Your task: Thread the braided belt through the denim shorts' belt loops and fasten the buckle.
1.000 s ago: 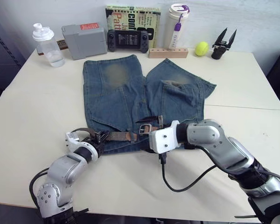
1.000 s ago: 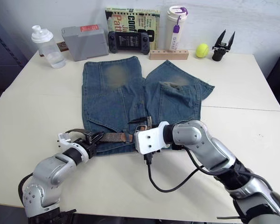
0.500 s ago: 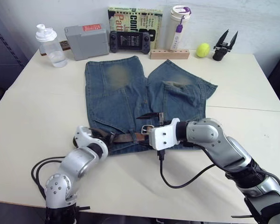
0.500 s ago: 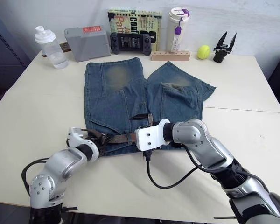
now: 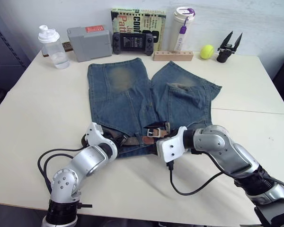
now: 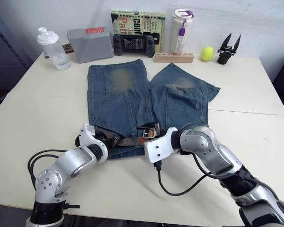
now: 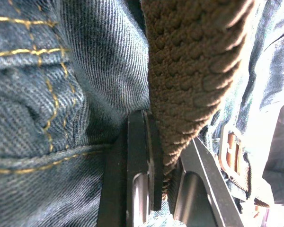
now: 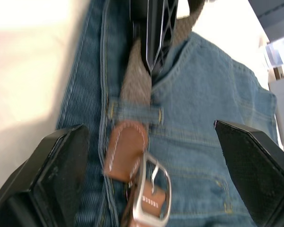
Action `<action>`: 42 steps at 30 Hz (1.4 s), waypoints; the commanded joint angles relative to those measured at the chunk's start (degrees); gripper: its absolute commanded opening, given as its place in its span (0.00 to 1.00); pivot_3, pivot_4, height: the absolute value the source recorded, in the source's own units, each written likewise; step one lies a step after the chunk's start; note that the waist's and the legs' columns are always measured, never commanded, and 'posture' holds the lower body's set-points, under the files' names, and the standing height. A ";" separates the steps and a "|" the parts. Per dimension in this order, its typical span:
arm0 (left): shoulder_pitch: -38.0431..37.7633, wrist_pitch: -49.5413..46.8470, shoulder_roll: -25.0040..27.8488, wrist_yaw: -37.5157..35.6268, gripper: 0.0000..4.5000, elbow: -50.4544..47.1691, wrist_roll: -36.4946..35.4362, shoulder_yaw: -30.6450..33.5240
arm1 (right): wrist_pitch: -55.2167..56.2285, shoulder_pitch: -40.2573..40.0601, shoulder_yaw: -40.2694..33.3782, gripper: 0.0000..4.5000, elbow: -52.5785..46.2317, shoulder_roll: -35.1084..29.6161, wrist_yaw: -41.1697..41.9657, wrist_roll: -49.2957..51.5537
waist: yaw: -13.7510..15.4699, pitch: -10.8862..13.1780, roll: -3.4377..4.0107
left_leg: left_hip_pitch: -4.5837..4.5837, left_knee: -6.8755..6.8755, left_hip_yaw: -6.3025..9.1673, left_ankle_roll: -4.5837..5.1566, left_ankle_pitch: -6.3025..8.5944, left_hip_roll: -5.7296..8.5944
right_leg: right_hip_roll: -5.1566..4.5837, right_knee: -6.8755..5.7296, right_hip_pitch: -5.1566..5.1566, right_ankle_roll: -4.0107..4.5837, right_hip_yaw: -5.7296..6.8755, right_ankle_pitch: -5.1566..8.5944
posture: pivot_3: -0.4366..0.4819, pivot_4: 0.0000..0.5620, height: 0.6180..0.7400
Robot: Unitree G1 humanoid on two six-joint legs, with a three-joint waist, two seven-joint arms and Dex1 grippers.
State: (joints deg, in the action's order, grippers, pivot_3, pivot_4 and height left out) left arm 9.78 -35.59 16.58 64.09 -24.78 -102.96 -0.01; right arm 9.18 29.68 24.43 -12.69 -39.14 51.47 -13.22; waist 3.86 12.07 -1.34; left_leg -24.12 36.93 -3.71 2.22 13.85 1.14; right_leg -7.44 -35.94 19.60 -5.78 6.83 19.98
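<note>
Table (image 5: pixel 33 109): pale, wide, standing against a light wall, carrying everything below.

Shorts (image 5: pixel 132 99): lying flat mid-table, legs pointing to the wall, waistband nearest the robot.

Back row, along the wall: book (image 5: pixel 138 23), grey box (image 5: pixel 89 42), tumbler (image 5: pixel 181 26), clear bottle (image 5: pixel 52 46), game console (image 5: pixel 134 42), wooden block (image 5: pixel 173 56), spare black gripper part (image 5: pixel 228 46), tennis ball (image 5: pixel 207 51).

Belt (image 5: pixel 132 139): running along the waistband, woven strap passing under one loop (image 8: pixel 135 113), tan tip (image 8: pixel 127 150) emerging just past it.

Buckle (image 8: pixel 149 197): silver, sitting just beside the tip, unfastened.

Left gripper (image 7: pixel 163 182): clamping the woven strap between its fingers (image 7: pixel 142 161), at the waistband's left end.

Right gripper (image 8: pixel 149 189): fingers spread wide, straddling tip and buckle, touching neither.

Step in hand, as judged: feeding the strap toward the buckle. Doing it well is probably calling for the left gripper keeping the strap flat and untwisted while pushing slack along the band, and the right gripper closing on the tan tip itself, not the denim, then drawing it straight in line with the frame so the loop is not bunching.
</note>
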 commanded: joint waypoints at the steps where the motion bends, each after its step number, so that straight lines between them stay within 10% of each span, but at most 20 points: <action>1: -1.55 -1.15 0.41 0.61 0.00 1.64 0.30 -2.23 | 5.14 -0.68 -0.78 0.83 1.40 -0.38 -1.30 -1.78 | 0.01 0.00 0.00 | 0.00 0.00 0.00 0.00 0.00 0.00 | 0.00 0.00 0.00 0.00 0.00 0.00 | 0.48 0.27 0.65; 5: -1.39 -1.19 0.67 0.36 0.00 1.86 0.12 -2.19 | 7.92 -1.73 -0.85 0.43 3.03 0.56 -3.10 -3.34 | 0.15 0.00 0.00 | 0.00 0.00 0.00 0.00 0.00 0.01 | 0.00 0.03 -0.01 0.00 0.00 0.00 | 0.48 0.27 0.65; 22: -0.93 -1.15 1.16 0.00 0.00 2.32 -0.13 -2.25 | 11.58 -4.06 -1.51 0.43 6.83 1.75 -6.13 -6.37 | 0.35 0.00 0.06 | 0.00 0.00 0.00 -0.01 0.00 0.00 | 0.00 0.04 -0.01 0.00 0.00 0.00 | 0.48 0.27 0.65; 27: -0.80 -1.20 1.38 0.07 0.00 2.37 -0.17 -2.25 | 11.22 -3.56 -2.23 0.03 6.55 1.85 -5.49 -4.45 | 0.34 0.00 0.07 | 0.00 0.00 0.00 -0.01 0.01 0.00 | 0.00 0.04 -0.01 0.00 0.00 0.00 | 0.48 0.27 0.65; 38: 1.66 -7.19 9.52 -5.63 0.00 1.67 1.31 -1.81 | 4.72 -2.51 -2.95 0.01 3.35 2.24 0.21 2.19 | 0.21 0.03 0.11 | -0.02 -0.09 0.01 -0.02 0.01 0.00 | 0.02 0.04 0.05 0.00 -0.01 0.00 | 0.48 0.27 0.65; 42: -0.58 -13.11 20.45 -13.75 0.35 -0.86 -7.28 1.25 | 4.82 -1.04 -2.90 0.00 3.33 2.19 1.41 2.45 | -0.67 0.06 0.14 | -0.02 -0.35 -0.01 -0.06 -0.01 -0.01 | 0.02 0.08 0.17 0.04 -0.05 0.02 | 0.48 0.27 0.65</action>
State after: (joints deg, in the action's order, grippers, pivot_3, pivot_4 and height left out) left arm 10.50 -46.13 34.76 52.31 -24.50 -107.66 -0.04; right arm 13.63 28.05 22.99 -7.39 -36.64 52.30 -11.91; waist 3.18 12.13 -1.20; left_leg -24.15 36.47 -3.73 2.13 13.82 1.14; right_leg -7.42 -35.83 19.83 -5.71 6.77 20.02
